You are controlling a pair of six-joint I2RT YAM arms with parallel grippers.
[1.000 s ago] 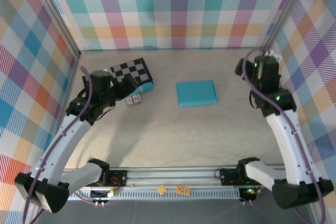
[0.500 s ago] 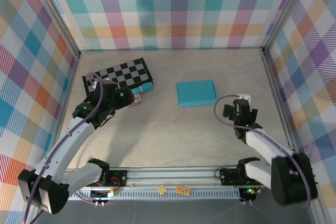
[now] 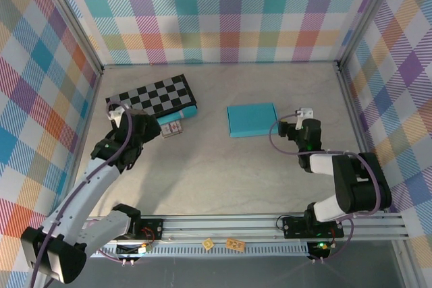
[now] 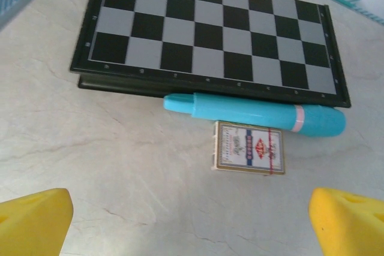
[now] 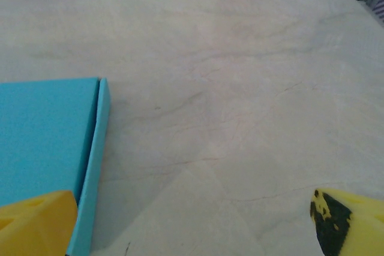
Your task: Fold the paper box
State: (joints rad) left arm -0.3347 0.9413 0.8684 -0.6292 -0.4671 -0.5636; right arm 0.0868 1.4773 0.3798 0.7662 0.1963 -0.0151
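The paper box lies on the table as a shallow, closed turquoise rectangle; its right edge fills the left of the right wrist view. My right gripper sits low just right of the box, open, with the table between its yellow fingertips and its midpoint over bare table. My left gripper is at the left, open and holding nothing, its fingertips spread wide in front of a card pack.
A black-and-white checkered board lies at the back left, with a turquoise marker pen along its near edge and a small patterned card pack beside the pen. Plaid walls enclose the table on three sides.
My right arm dropped from high at the right wall down to table level beside the box's right edge. My left arm drew back a little to the left of the card pack.
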